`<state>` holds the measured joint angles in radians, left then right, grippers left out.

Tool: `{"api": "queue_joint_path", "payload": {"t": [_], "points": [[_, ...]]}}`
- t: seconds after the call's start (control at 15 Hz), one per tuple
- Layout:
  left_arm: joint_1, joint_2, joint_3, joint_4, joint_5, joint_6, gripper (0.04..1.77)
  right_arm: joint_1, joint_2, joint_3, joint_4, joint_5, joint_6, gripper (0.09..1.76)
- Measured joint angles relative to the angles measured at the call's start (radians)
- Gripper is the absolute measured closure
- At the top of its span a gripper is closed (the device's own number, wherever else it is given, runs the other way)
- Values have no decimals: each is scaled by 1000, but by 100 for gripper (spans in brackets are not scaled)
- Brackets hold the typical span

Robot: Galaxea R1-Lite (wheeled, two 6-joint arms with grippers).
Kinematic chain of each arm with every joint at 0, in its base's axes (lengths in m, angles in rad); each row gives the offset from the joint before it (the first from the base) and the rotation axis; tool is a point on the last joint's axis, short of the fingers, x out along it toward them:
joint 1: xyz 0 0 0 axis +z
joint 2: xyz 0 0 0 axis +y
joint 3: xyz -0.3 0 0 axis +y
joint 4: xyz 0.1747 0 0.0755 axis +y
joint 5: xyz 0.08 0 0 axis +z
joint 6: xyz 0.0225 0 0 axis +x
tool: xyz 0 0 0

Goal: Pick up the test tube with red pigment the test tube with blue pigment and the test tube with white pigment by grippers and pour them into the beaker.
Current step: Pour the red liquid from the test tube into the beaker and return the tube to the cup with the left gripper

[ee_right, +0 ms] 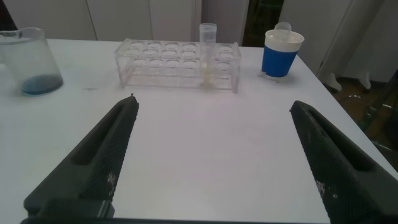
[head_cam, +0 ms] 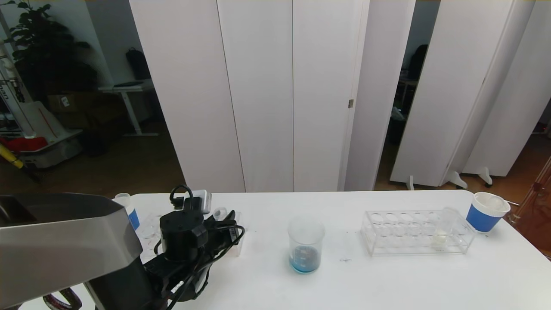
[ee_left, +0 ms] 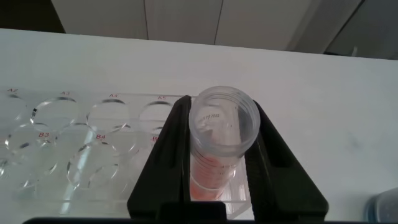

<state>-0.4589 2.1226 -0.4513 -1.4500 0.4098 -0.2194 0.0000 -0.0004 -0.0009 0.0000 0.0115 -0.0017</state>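
In the left wrist view my left gripper (ee_left: 221,107) is shut on the test tube with red pigment (ee_left: 217,134), a clear threaded tube with orange-red liquid at its bottom. The tube stands upright in a clear rack (ee_left: 74,134) at the table's left. The beaker (head_cam: 306,244) stands mid-table with a little blue liquid in it. The test tube with white pigment (head_cam: 442,230) stands in a second rack (head_cam: 400,234) on the right. My right gripper (ee_right: 211,111) hangs open over bare table, short of that rack. The test tube with blue pigment is out of view.
One blue-and-white paper cup (head_cam: 487,211) stands at the far right beyond the right rack, another (head_cam: 128,207) to the left of the left rack. My left arm (head_cam: 185,241) covers most of the left rack. The table's right edge (head_cam: 529,245) is near the cup.
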Motion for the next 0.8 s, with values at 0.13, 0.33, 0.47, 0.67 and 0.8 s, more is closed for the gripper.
{"api": "queue_joint_path", "payload": {"t": [0.13, 0.33, 0.47, 0.67, 0.8], "points": [[-9, -19, 7, -1, 1, 13, 123, 0, 0, 0, 0, 0, 0, 10], [-19, -58, 9, 1, 0, 49, 123, 0, 0, 0, 0, 0, 0, 10], [-21, -88, 3, 2, 1, 60, 123, 0, 0, 0, 0, 0, 0, 10], [-23, -143, -10, 15, 0, 95, 123, 0, 0, 0, 0, 0, 0, 10], [-23, -188, -19, 53, -1, 117, 123, 0, 0, 0, 0, 0, 0, 10]]}}
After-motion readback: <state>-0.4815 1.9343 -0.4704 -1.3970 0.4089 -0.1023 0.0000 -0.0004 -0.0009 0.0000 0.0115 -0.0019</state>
